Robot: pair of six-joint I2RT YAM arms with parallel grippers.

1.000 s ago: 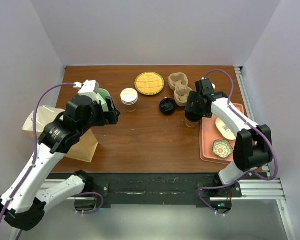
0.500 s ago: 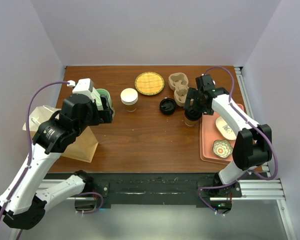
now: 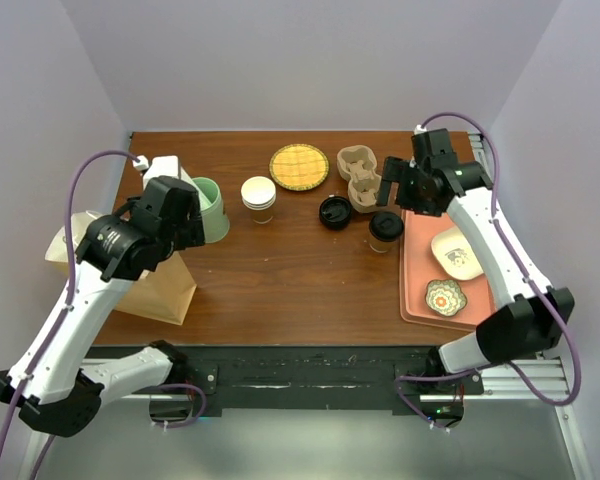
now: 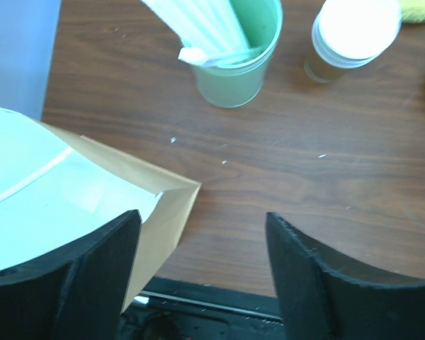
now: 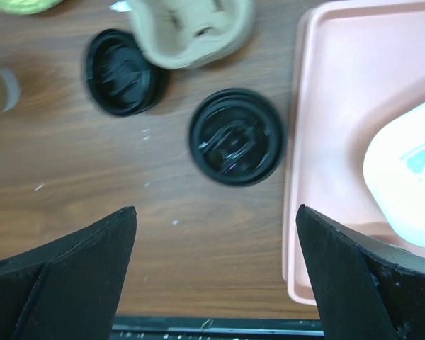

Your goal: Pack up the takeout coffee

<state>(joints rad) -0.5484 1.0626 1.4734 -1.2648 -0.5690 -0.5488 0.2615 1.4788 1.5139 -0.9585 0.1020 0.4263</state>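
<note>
Right wrist view: the right end effector (image 5: pixel 216 211) hangs wide open, holding nothing, the takeout coffee (image 5: pixel 237 137) standing on the table (image 5: pixel 71 163) just beyond its fingertips, beside the pink tray (image 5: pixel 326 177). A near-identical loose lid (image 5: pixel 122 81) lies farther out to the left; a misjudged descent could target it, or tip the cup.

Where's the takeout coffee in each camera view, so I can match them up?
Top external: the takeout coffee stands right of centre, just left of the pink tray.
Right wrist: the takeout coffee is seen from above near the middle, showing its black lid, with the pink tray to its right.
Left wrist: not in view.
Shared landmark: the pink tray's left edge, beside the cup in both views.
</note>
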